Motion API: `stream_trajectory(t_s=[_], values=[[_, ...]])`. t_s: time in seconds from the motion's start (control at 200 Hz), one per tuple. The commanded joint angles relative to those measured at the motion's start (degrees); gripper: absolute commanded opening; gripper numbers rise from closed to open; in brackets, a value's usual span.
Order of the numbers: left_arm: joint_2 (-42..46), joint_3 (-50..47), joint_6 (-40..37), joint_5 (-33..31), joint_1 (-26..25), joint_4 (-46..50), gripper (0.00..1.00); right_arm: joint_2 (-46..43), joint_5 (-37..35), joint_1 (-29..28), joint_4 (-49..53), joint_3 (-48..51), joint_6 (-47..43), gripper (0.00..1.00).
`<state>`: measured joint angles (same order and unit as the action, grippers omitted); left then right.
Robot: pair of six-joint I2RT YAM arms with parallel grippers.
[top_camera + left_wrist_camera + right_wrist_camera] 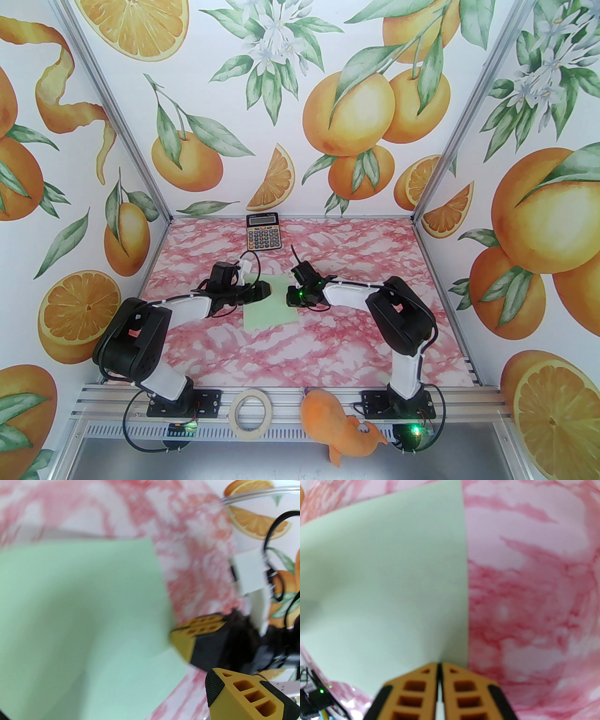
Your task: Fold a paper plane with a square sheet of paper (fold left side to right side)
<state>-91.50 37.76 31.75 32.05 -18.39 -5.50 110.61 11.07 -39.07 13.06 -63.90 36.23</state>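
Both arms reach inward over the tabletop (328,347). The left gripper (196,664), jaws released, straddles a corner of the square sheet of paper (269,307). The right gripper (439,667), clenched, meets its right edge. Contact is blurred.

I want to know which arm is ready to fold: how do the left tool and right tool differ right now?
The left tool is open, its fingers well apart; the right tool is shut, its fingers together. The left tool is at the left edge of the square sheet of paper, with a paper corner against one finger; the right tool's tips sit at the sheet's right edge. Both have yellow ribbed fingers and are low by the sheet.
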Motion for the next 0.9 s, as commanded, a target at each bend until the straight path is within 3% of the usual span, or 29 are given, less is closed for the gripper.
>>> stream_trajectory(t_s=[0.0,0.315,0.896], values=[[2.11,-2.11,-1.3,-0.23,-0.24,2.21,0.86,2.24,0.36,0.04,5.31,1.67,0.55,0.12],[7.39,-2.0,2.75,1.5,-1.77,-1.47,0.78,2.48,0.57,0.01,5.23,1.81,0.42,0.12],[-1.8,0.47,11.17,2.36,-6.39,-15.44,0.82,1.01,2.96,1.53,2.79,3.05,1.21,0.15]])
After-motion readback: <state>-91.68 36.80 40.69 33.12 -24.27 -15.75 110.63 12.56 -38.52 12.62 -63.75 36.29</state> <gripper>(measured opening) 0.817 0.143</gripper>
